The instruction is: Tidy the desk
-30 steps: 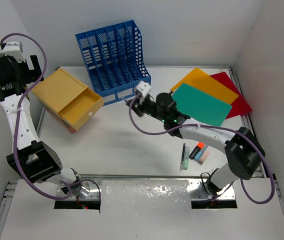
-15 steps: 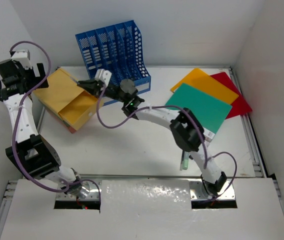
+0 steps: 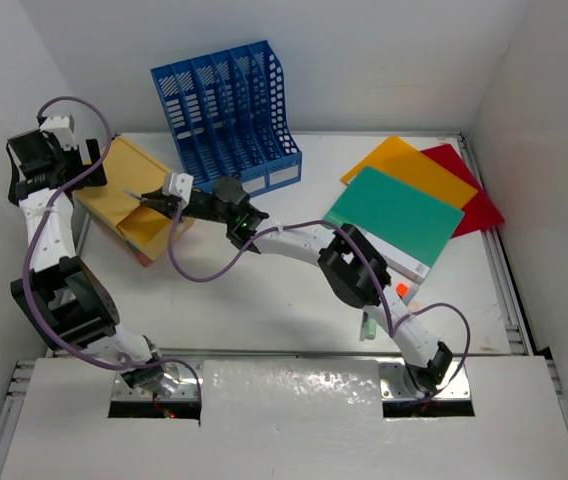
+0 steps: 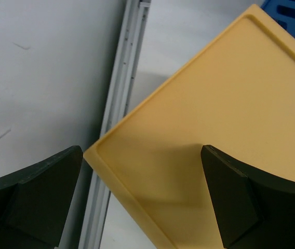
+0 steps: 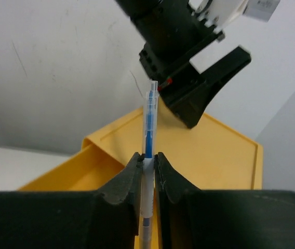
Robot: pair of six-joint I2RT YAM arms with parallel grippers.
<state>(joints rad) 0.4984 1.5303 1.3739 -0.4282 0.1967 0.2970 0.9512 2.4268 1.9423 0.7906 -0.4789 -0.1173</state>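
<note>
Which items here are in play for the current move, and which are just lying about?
In play:
- pen, clamped in the right gripper
- yellow drawer box, drawer open, right gripper over it
- left gripper, open above the box lid

Lying about on the desk:
- blue file rack
- green folder, orange folder, red folder
- orange highlighter

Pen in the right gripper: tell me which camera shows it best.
Right wrist view: the pen stands clamped in the right gripper, clear barrel and blue core plain. The top external view shows only that gripper at the yellow drawer box, the pen too small to tell. The left wrist view misses it.
</note>
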